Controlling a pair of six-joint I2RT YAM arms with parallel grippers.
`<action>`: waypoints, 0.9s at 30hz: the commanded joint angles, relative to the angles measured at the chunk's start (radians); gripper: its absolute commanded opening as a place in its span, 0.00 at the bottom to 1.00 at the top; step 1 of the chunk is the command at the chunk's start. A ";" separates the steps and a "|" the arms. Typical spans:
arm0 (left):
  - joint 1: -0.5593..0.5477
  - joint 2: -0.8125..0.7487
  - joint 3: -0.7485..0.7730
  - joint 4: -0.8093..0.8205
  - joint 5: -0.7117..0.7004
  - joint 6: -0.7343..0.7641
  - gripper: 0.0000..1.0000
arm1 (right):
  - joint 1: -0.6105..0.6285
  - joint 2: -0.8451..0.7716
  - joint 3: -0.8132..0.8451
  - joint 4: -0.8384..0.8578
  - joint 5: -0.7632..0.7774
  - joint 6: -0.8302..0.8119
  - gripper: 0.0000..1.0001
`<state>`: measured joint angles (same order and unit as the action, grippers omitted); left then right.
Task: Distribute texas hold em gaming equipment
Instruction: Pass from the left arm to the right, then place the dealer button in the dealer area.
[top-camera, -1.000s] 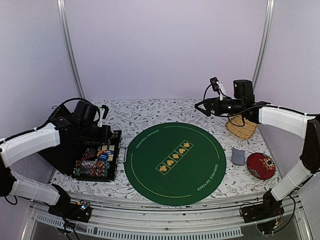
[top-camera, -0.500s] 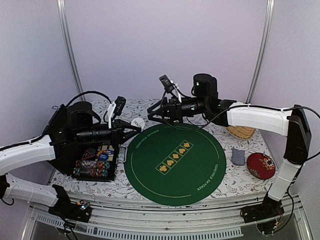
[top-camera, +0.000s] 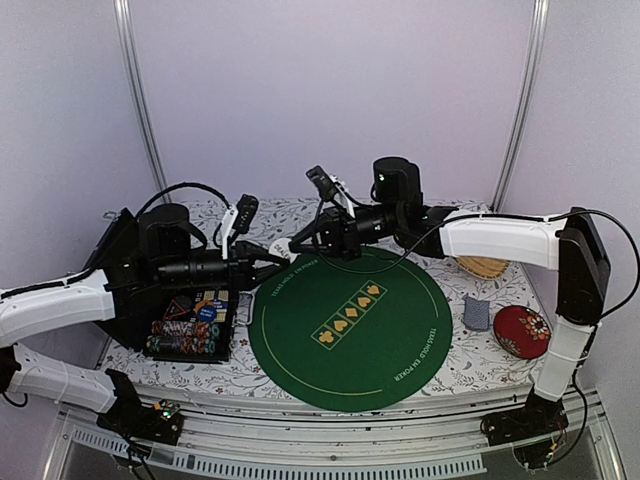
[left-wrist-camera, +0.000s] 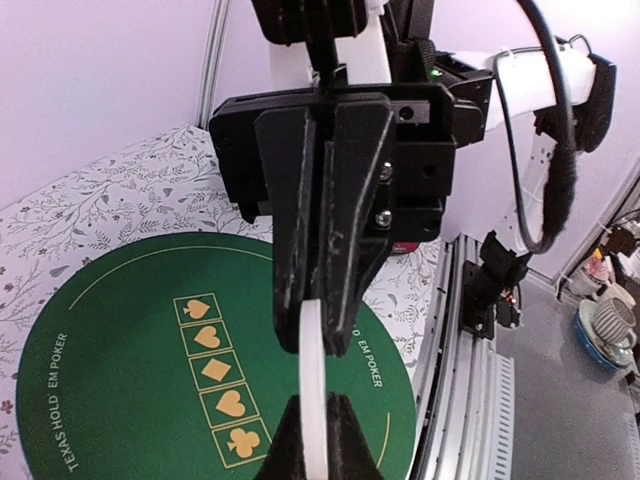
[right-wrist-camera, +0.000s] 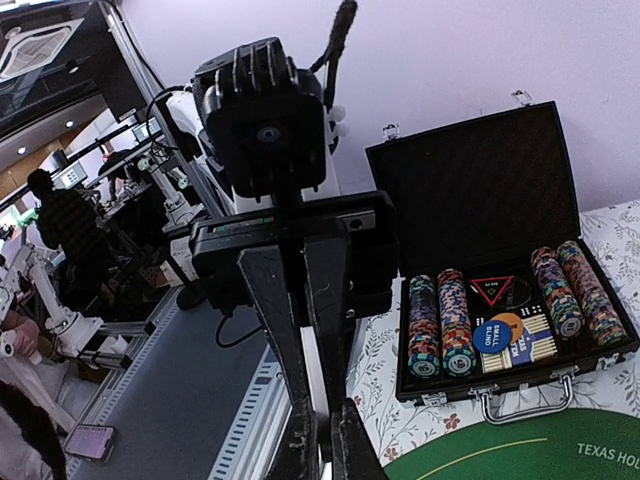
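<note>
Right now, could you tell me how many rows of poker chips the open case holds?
4 in the case: two rows side by side at one end, two at the other; more may be hidden.

White disc (left-wrist-camera: 313, 390) edge-on, face hidden; bottom cut off

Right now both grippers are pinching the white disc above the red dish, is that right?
Not above the red dish. The left gripper and right gripper pinch the white disc near the green mat, at its far left edge; the red dish sits far off to the right. The top external view shows it.
</note>
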<state>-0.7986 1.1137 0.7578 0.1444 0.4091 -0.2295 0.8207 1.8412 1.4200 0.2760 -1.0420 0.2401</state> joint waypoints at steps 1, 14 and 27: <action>-0.019 0.015 0.017 0.018 -0.014 0.035 0.00 | 0.003 -0.012 0.002 -0.067 0.021 -0.023 0.01; 0.003 0.110 0.056 -0.180 -0.498 -0.004 0.98 | -0.333 -0.276 -0.480 -0.521 0.312 0.086 0.01; 0.049 0.258 0.185 -0.330 -0.531 -0.033 0.98 | -0.427 -0.345 -0.709 -0.829 0.479 0.094 0.01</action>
<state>-0.7738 1.3697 0.9173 -0.1234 -0.0963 -0.2379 0.4122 1.4971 0.7391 -0.4671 -0.5949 0.3267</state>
